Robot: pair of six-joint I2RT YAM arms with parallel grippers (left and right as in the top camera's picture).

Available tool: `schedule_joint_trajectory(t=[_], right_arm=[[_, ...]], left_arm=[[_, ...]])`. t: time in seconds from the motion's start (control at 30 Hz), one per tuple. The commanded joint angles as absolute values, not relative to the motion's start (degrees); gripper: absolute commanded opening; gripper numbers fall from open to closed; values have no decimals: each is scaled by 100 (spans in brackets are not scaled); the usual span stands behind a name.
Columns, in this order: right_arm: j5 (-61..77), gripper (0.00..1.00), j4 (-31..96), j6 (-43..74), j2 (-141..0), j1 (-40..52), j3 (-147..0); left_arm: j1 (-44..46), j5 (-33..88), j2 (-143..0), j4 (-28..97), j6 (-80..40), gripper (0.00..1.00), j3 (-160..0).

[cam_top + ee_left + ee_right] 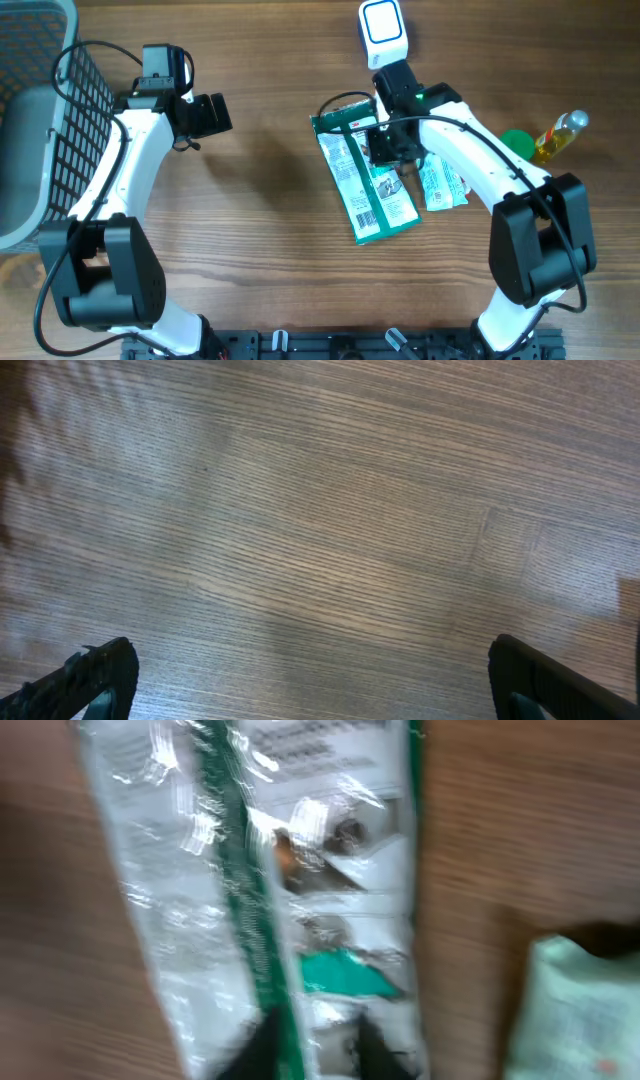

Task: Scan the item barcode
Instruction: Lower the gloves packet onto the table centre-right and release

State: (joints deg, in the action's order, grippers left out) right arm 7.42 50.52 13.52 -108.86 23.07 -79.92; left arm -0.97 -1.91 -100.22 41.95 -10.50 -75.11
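A long green-and-white packet (375, 190) is held up off the wooden table, just below the white and blue scanner (382, 25). My right gripper (387, 148) grips the packet's upper end. In the blurred right wrist view its two dark fingertips (265, 1045) stand a narrow gap apart, with the packet (250, 870) pinched between them. A barcode can be made out near the packet's lower end in the overhead view. Far off to the left, my left gripper (215, 113) is open wide, and its wrist view shows the gripper (310, 685) over bare wood.
A smaller pale green packet (440, 185) lies to the right of the long one and shows in the right wrist view (580, 1010). A bottle of yellow liquid (558, 135) and a green cap (517, 142) sit further right. A wire basket (40, 120) stands at the left edge.
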Motion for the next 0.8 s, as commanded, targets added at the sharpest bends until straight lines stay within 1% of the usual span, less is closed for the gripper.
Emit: schedule_joint_trajectory(t=[0.0, 0.1, 0.17, 0.2, 0.23, 0.27, 0.33, 0.43, 0.5, 0.57, 0.6, 0.63, 0.67, 0.7, 0.73, 0.77], right_arm=[[1643, 4, 4602, 1387, -10951, 2344, -7741], [1653, 5, 3588, 1997, -10958, 2344, -7004], [1533, 29, 2993, 2515, -11037, 2344, -6576], [1374, 24, 2814, 2860, -11074, 2346, -6405], [1264, 11, 2751, 3135, -11080, 2344, -6292], [1210, 4, 2812, 3227, -11078, 2309, -6289], [1009, 4, 3024, 3647, -11074, 2213, -6298], [355, 4, 3503, 3765, -10659, 2023, -6316], [-1, 4, 3616, 3590, -10298, 2001, -6316], [1, 5, 3684, 3203, -9909, 2001, -6407], [-8, 11, 3691, 2724, -9688, 2001, -6473], [-130, 33, 3601, 2255, -9535, 2001, -6482], [-342, 65, 3487, 1839, -9470, 2001, -6482], [-591, 87, 3369, 1415, -9463, 2001, -6482], [-786, 100, 3306, 1111, -9480, 2001, -6482], [-810, 100, 3312, 978, -9483, 2001, -6482]], left_arm=[[-108, -246, -10033, 4185, -939, 100, -7511], [-108, -246, -10033, 4185, -939, 100, -7511], [-108, -246, -10033, 4185, -939, 100, -7511], [-108, -246, -10033, 4185, -939, 100, -7511], [-108, -246, -10033, 4185, -939, 100, -7511], [-108, -246, -10033, 4185, -939, 100, -7511], [-108, -246, -10033, 4185, -939, 100, -7511], [-108, -246, -10033, 4185, -939, 100, -7511], [-108, -246, -10033, 4185, -939, 100, -7509], [-108, -246, -10033, 4185, -939, 100, -7511], [-108, -246, -10033, 4185, -941, 100, -7511], [-108, -246, -10033, 4185, -939, 100, -7511], [-108, -246, -10033, 4185, -939, 100, -7511], [-108, -246, -10033, 4185, -939, 100, -7511], [-108, -246, -10033, 4185, -939, 100, -7511], [-108, -246, -10033, 4185, -939, 100, -7511]])
